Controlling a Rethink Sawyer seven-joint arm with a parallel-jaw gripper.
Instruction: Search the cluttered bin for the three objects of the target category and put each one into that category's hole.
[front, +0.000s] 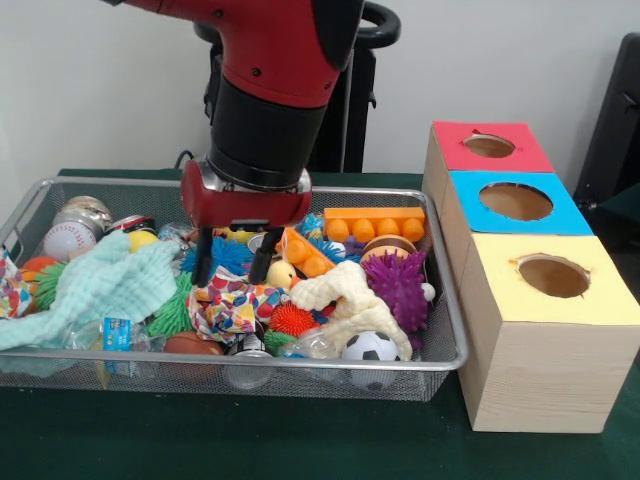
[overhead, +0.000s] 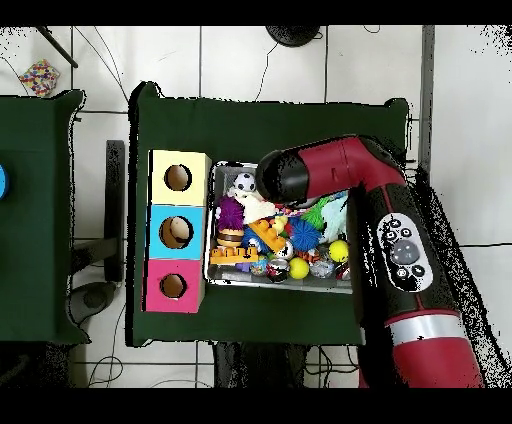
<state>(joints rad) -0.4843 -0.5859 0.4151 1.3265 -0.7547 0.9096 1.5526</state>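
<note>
Landmark: wire bin (front: 440, 352). Mint cloth (front: 105, 285) at bin's left end. Gripper (front: 235, 270) over bin's middle, fingers apart, empty, tips above patterned cloth (front: 232, 303). Purple spiky ball (front: 396, 286) toward right end. Three-hole box (front: 530, 270) just right of bin.

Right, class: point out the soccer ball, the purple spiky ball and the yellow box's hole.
soccer ball (front: 370, 347), front view, its white top.
purple spiky ball (front: 397, 287), front view, its middle.
yellow box's hole (front: 553, 276), front view, its dark opening.

The red and black arm (front: 265, 90) comes down from above. Its gripper (front: 233, 262) points straight down, two black fingers (front: 203, 258) spread apart.
</note>
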